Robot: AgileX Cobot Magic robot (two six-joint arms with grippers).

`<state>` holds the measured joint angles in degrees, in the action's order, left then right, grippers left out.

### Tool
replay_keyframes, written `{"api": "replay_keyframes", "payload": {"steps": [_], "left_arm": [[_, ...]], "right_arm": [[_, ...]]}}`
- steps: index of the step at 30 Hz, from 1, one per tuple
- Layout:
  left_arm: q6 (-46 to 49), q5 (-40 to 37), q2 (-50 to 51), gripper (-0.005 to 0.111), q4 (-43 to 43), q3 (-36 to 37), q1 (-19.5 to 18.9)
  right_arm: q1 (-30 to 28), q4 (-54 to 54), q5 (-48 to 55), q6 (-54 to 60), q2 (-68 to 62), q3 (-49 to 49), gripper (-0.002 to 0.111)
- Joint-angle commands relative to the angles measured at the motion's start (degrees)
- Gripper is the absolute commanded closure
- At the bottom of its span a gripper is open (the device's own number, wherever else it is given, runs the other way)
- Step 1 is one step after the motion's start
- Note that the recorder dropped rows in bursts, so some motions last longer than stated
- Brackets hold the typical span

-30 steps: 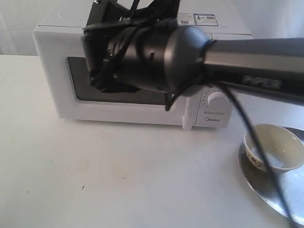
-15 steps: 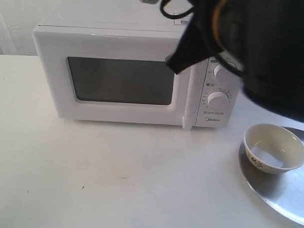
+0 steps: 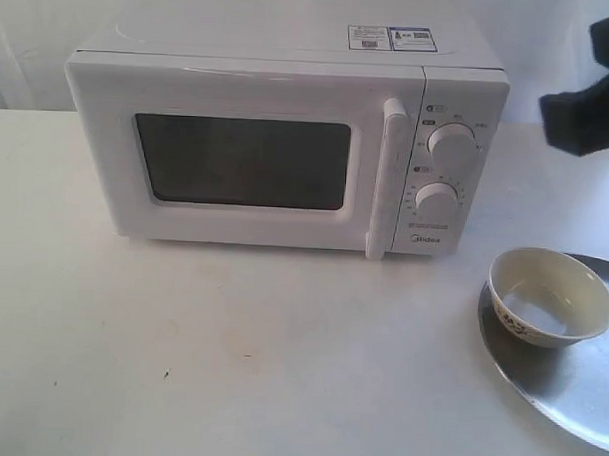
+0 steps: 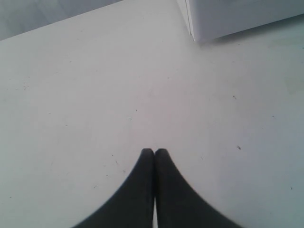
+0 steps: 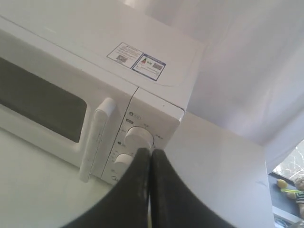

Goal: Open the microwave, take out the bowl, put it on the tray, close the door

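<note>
The white microwave (image 3: pixel 268 137) stands at the back of the table with its door (image 3: pixel 242 161) shut and the bar handle (image 3: pixel 391 176) upright. The cream bowl (image 3: pixel 550 297) sits on the silver tray (image 3: pixel 569 392) at the front right. A dark part of my right arm (image 3: pixel 589 93) shows at the upper right edge, away from the microwave. My right gripper (image 5: pixel 150 152) is shut and empty, above the table by the microwave's (image 5: pixel 95 57) knobs (image 5: pixel 139 137). My left gripper (image 4: pixel 154 152) is shut and empty over bare table, near a corner of the microwave (image 4: pixel 228 16).
The white table (image 3: pixel 230 355) stretches in front of the microwave. A white curtain (image 5: pixel 247 61) hangs behind and to the right. The tray reaches past the right edge of the exterior view.
My right arm, which covered the microwave's front a second ago, has swung away to the upper right edge. The door, bowl and tray have not moved.
</note>
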<state>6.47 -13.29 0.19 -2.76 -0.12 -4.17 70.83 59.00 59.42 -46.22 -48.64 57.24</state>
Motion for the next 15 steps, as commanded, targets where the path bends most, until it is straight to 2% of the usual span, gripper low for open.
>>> {"api": "replay_keyframes", "payload": {"steps": [1, 12, 15], "left_arm": [[-0.24, -0.03, -0.19, 0.107, 0.20, 0.12, 0.23], [-0.24, -0.03, -0.19, 0.107, 0.20, 0.12, 0.23], [-0.24, -0.03, -0.19, 0.107, 0.20, 0.12, 0.23]], "right_arm": [[0.09, 0.19, 0.41, -0.45, 4.21, -0.33, 0.108], [-0.06, -0.25, 0.55, -0.55, 10.09, -0.42, 0.108], [-3.53, -5.66, -0.49, -1.96, 13.44, -1.52, 0.108]]}}
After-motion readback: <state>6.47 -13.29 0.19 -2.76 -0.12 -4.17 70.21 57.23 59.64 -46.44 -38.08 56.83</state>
